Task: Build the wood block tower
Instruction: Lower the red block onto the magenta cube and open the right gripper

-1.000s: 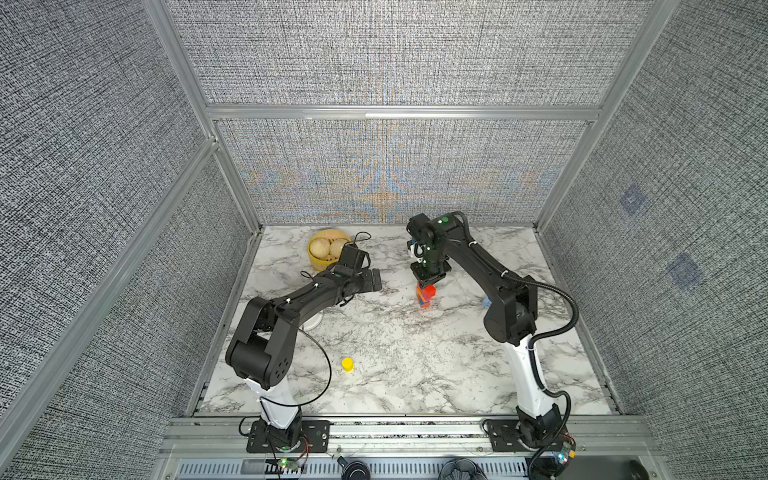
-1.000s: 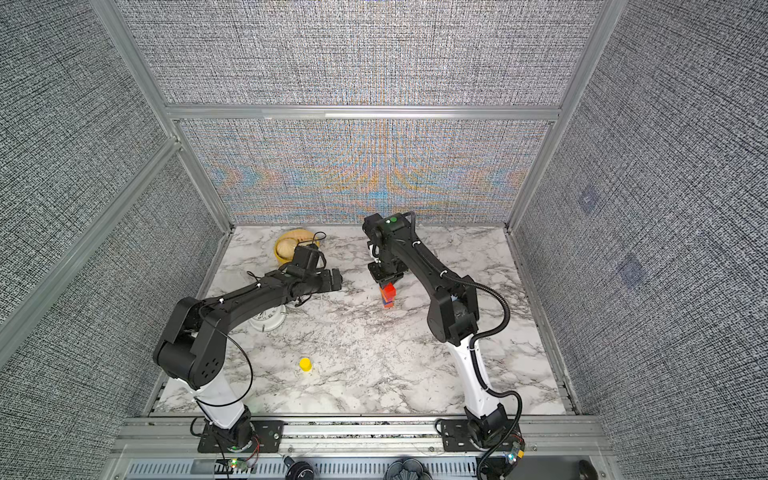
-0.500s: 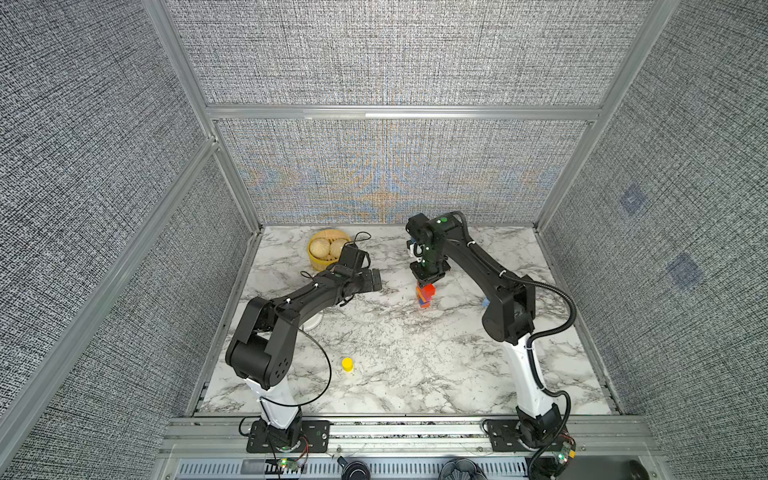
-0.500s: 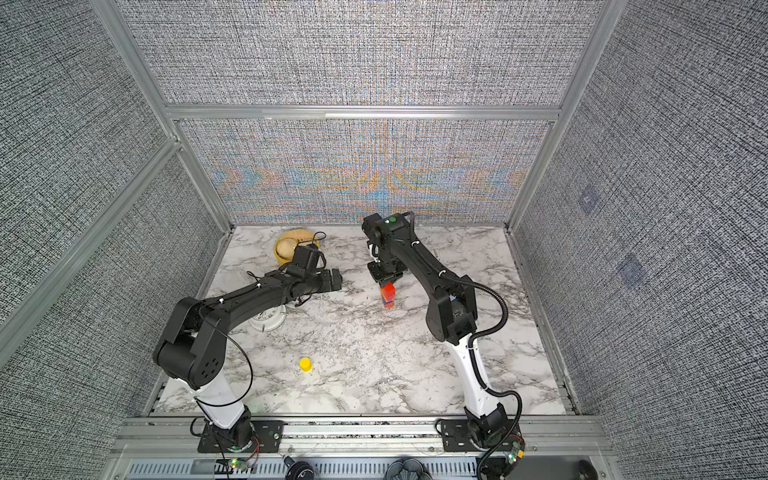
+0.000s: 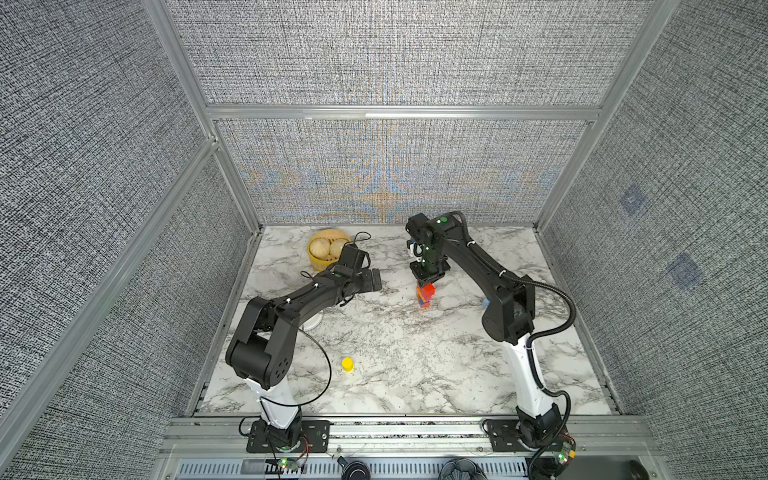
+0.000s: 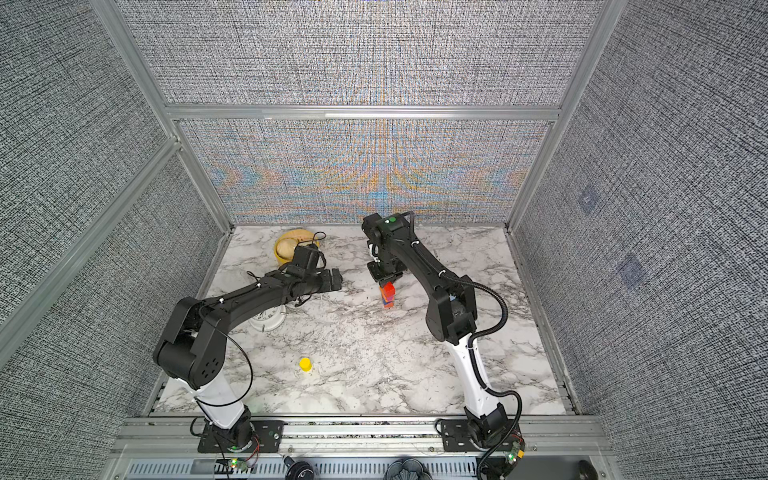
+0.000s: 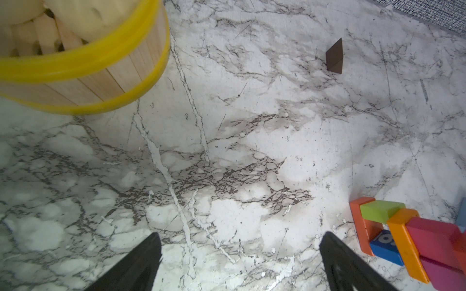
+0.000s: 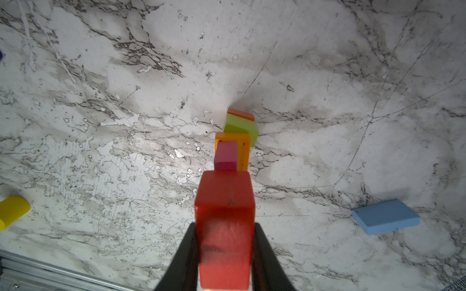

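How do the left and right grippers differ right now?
Left gripper is open and empty; right gripper is shut on the red block. Left gripper hangs over the marble tabletop beside the tower; right gripper sits above the tower. Left gripper slants forward; right gripper points down. Shared: black two-finger build.

Right claw point(image 5: 428, 277) on red block point(image 5: 429, 289) atop slim multicoloured tower point(image 5: 424, 301).

light: bright, even, diffuse from overhead | shadows: soft, faint | glare: mild sheen on table point(image 8: 151, 161), right wrist view | moiré: coloured bands on back wall point(image 5: 386, 183), both top views | blur: red block point(image 8: 224, 221) at 6 o'clock; basket point(image 7: 83, 60) at 10 o'clock, left wrist view | edges: wide-angle bowing
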Tool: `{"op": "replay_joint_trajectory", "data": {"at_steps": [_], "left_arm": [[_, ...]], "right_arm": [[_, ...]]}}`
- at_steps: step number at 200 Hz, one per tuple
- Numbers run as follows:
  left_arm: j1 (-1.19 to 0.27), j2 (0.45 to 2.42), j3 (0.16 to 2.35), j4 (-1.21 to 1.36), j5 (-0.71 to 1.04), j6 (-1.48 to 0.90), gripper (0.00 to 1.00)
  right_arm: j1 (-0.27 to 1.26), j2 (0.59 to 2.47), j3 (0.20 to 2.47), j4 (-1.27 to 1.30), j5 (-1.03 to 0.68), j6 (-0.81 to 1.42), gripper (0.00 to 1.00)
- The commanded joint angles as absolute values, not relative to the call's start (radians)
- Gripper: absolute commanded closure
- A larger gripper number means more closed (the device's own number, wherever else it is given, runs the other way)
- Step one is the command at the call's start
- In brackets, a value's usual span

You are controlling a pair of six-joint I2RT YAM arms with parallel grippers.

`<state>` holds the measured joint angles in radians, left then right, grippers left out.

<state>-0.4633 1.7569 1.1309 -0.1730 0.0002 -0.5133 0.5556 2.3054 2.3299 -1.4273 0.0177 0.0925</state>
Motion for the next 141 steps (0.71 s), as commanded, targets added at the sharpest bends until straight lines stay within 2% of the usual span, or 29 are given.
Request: {"op": "replay_joint_trajectory", "data": {"at_steps": [1,141], "left_arm": [[-0.463,1.760,1.132,-0.155,0.008,-0.515,0.01],[-0.463,1.754,1.133,-0.153,0.014,-0.514,0.01]], "right_arm": [[0.558,2.303,2.326,-1.439,0.021,0.097,0.68],[0.560,2.279,2.312,-1.429,0.026,0.090,0.50]]}}
